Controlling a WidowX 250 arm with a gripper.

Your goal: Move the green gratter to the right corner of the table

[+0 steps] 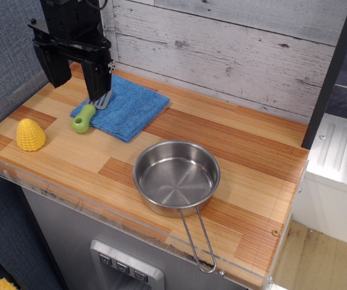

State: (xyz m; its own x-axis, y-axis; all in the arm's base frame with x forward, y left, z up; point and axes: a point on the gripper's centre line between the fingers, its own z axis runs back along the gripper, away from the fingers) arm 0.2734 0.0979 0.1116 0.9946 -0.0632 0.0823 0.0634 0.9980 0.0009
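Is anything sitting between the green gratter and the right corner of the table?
Yes. The steel pan sits mid-table toward the front, between the green gratter and the front right corner of the table. The rear right corner looks unobstructed.

The green gratter (87,115) is a small toy spatula — chunky lime-green handle, flat grey slotted head. It lies slanted at the table's (233,151) back left, handle end on the wood toward the front, head up on blue fabric. The table is a striped countertop — light and reddish-brown planks, clear front edge.
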